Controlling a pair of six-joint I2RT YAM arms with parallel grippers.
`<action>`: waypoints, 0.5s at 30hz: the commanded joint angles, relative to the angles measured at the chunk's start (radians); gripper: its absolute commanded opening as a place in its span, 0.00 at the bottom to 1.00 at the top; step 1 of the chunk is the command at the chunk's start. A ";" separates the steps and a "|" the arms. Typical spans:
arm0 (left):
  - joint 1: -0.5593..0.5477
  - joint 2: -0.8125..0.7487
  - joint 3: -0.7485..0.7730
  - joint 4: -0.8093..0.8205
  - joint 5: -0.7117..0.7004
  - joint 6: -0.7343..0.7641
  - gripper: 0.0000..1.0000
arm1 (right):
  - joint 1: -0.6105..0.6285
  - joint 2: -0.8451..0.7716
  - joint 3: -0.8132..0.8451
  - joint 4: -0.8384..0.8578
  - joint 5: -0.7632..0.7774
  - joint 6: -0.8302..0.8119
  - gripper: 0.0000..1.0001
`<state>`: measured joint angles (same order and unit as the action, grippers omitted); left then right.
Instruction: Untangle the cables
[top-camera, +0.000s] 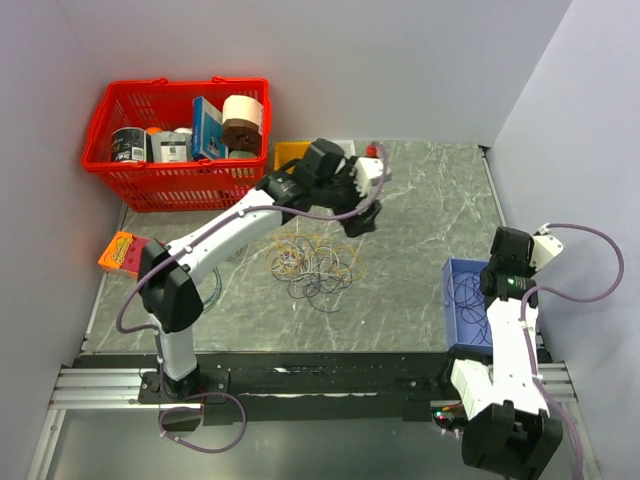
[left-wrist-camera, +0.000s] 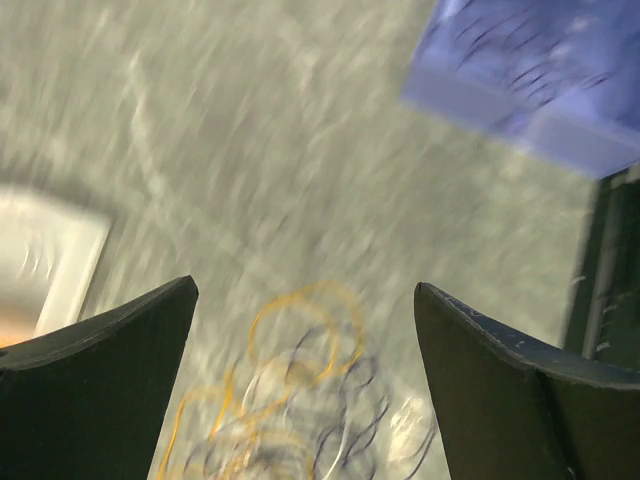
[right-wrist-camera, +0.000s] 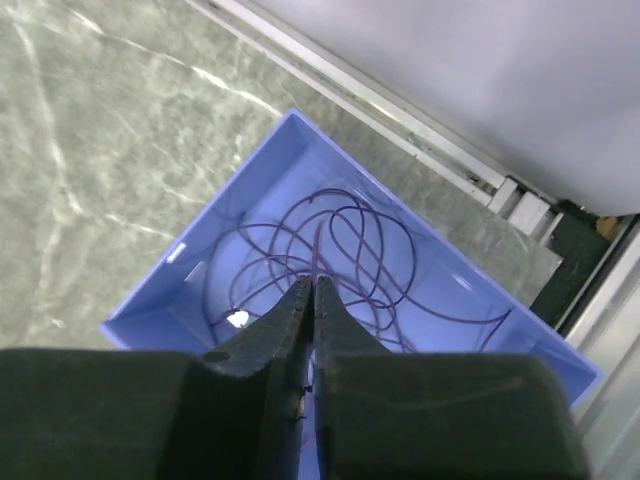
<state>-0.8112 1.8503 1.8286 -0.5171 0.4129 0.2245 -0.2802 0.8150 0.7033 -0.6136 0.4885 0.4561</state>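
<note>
The cables (top-camera: 312, 262) lie in a tangled heap of dark purple, yellow-orange and pale loops at the table's middle. They show blurred in the left wrist view (left-wrist-camera: 300, 400). My left gripper (top-camera: 358, 222) hangs open and empty high over the table, behind and to the right of the heap, its jaws wide apart (left-wrist-camera: 304, 285). My right gripper (top-camera: 492, 290) is over the blue bin (top-camera: 462, 300), shut on a strand of a dark purple cable (right-wrist-camera: 350, 250) whose coil lies inside the bin (right-wrist-camera: 160, 300); the fingertips are pressed together (right-wrist-camera: 315, 282).
A red basket (top-camera: 180, 130) with boxes and rolls stands at the back left. A yellow object (top-camera: 290, 152) sits behind the left arm. An orange packet (top-camera: 122, 250) lies at the left edge. The blue bin also shows in the left wrist view (left-wrist-camera: 540, 70).
</note>
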 joint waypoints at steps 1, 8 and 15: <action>0.053 -0.085 -0.115 -0.023 -0.081 0.070 0.96 | -0.010 0.044 -0.030 0.051 0.025 -0.030 0.41; 0.106 -0.151 -0.255 -0.041 -0.108 0.147 0.96 | 0.006 0.055 0.061 -0.047 0.030 -0.023 1.00; 0.168 -0.171 -0.339 -0.050 -0.065 0.148 0.96 | 0.225 -0.022 0.215 -0.061 0.100 -0.160 1.00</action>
<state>-0.6823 1.7329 1.5085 -0.5663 0.3210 0.3569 -0.2073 0.8436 0.7872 -0.6785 0.5091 0.3985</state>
